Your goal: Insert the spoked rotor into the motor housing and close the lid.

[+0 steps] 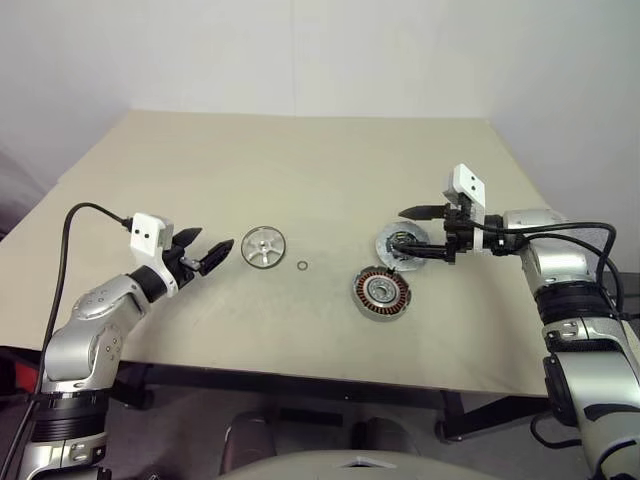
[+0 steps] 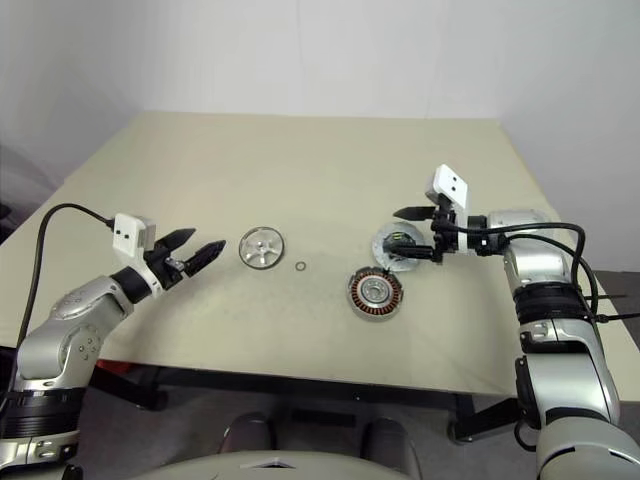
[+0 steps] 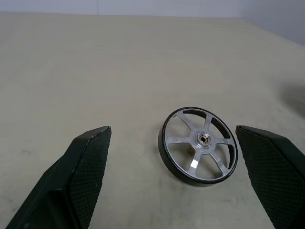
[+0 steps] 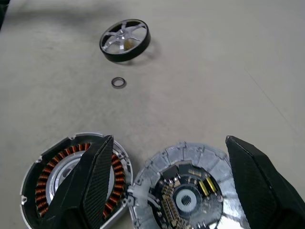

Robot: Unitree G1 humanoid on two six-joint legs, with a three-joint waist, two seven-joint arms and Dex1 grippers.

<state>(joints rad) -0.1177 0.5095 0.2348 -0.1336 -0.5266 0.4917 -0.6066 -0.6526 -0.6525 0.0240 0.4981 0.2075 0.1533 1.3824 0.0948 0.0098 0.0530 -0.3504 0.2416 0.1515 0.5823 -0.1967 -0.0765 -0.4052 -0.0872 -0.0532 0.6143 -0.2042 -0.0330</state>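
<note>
Hovering with fingers spread wide, the left gripper [image 1: 207, 252] facing the spoked rotor [image 1: 264, 247] lying flat mid-table, toward the front edge. Looking like rigid, weighty metal with a smooth, likely slippery rim; pinching across the rim or a spoke seeming safest. Beyond, a small ring [image 1: 302, 265], then the motor housing [image 1: 382, 292] and lid [image 1: 400, 244], under the right gripper [image 1: 413, 232], hanging agape, empty.

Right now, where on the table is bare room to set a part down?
The far half of the table is bare. The near strip, between the spoked rotor and the motor housing, holds only a small ring. It is crowded around the housing and the lid, under the right tool.
</note>
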